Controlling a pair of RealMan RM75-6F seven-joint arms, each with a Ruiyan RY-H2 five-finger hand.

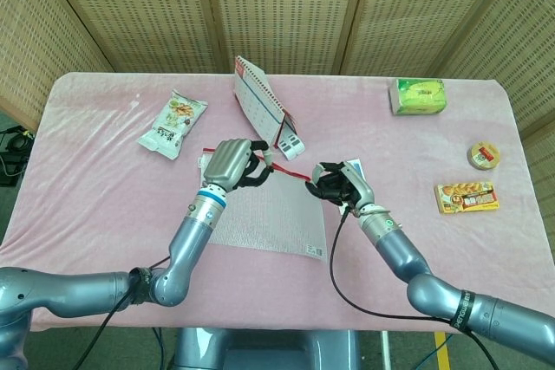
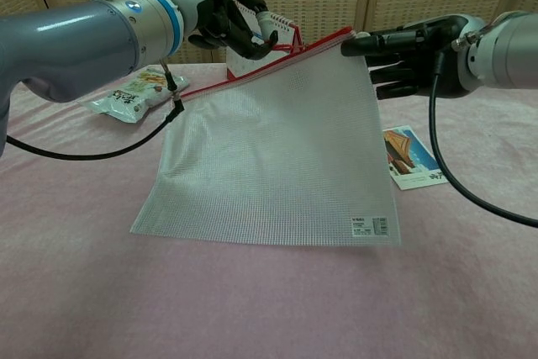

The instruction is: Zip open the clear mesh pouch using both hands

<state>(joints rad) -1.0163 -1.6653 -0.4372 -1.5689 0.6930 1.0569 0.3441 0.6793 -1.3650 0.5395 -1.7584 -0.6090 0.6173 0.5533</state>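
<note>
The clear mesh pouch (image 2: 277, 149) hangs tilted, with its red zipper edge (image 2: 286, 58) lifted and its lower edge on the pink cloth. My left hand (image 2: 220, 16) pinches the zipper pull partway along the red edge, right of the middle. My right hand (image 2: 405, 52) pinches the pouch's top right corner at the end of the zipper. From the head view the pouch (image 1: 270, 218) lies between my left hand (image 1: 231, 162) and my right hand (image 1: 335, 185), and the zipper edge (image 1: 282, 171) stretches taut from one to the other.
A desk calendar (image 1: 260, 112) stands just behind the hands. A picture card (image 2: 409, 157) lies under my right hand. A snack packet (image 1: 173, 123) lies far left. At the right are a green pack (image 1: 419, 95), a round tin (image 1: 483, 155) and an orange packet (image 1: 466, 197).
</note>
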